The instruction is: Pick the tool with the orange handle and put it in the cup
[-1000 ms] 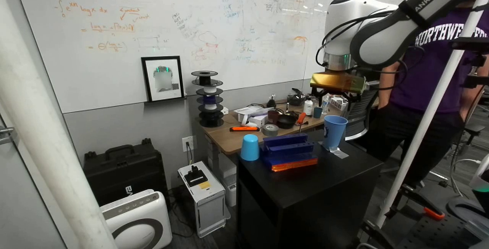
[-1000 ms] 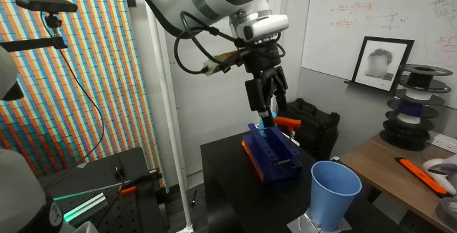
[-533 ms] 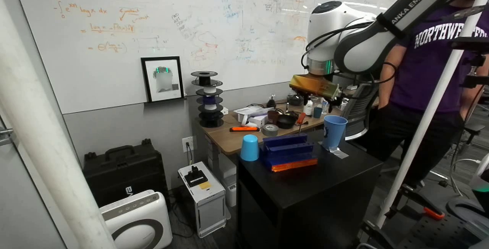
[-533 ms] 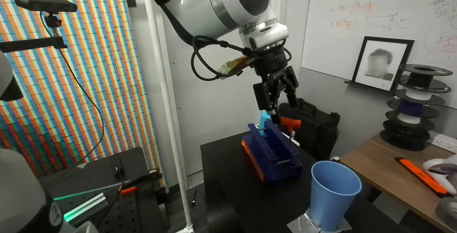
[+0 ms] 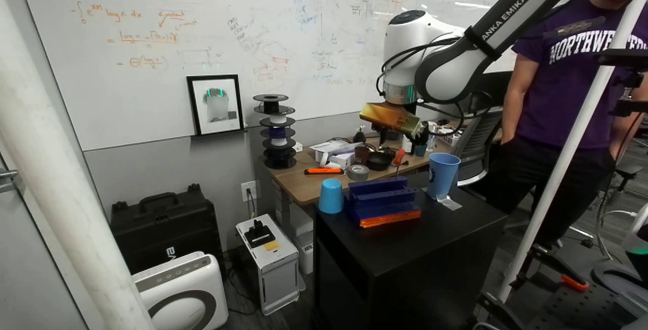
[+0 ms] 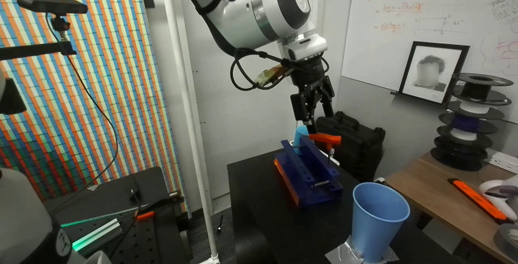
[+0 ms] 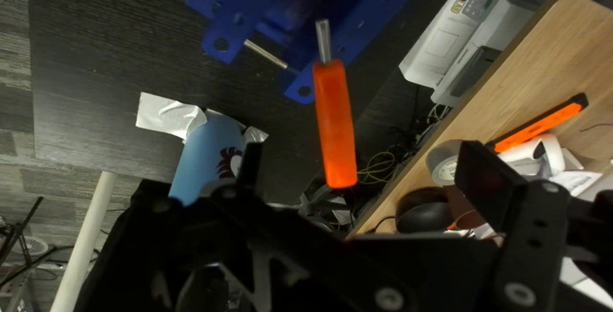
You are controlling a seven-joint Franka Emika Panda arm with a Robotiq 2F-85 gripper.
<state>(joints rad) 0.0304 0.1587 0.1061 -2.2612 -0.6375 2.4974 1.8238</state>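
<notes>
The tool has an orange T-shaped handle (image 6: 326, 139) and a thin metal shaft, which stands upright in the dark blue rack (image 6: 305, 175). Its handle also shows in the wrist view (image 7: 335, 125). My gripper (image 6: 319, 121) is open and empty, just above the handle. In the wrist view the gripper (image 7: 364, 171) has its fingers wide apart, with the handle showing between and ahead of them. I cannot tell whether a fingertip touches it. The cup, a medium-blue tumbler (image 6: 378, 223), stands upright, taped to the black cabinet top (image 6: 259, 199).
A smaller sky-blue cup (image 5: 331, 196) stands upside down beside the rack. A wooden desk (image 5: 298, 183) with a tape roll (image 5: 358, 172), an orange knife (image 5: 324, 171) and a black bowl (image 5: 379, 160) stands behind. A person (image 5: 552, 77) stands at the right.
The arm has moved left and a little down in an exterior view, bringing the open gripper over the orange handle. The tool, rack and cups have not moved.
</notes>
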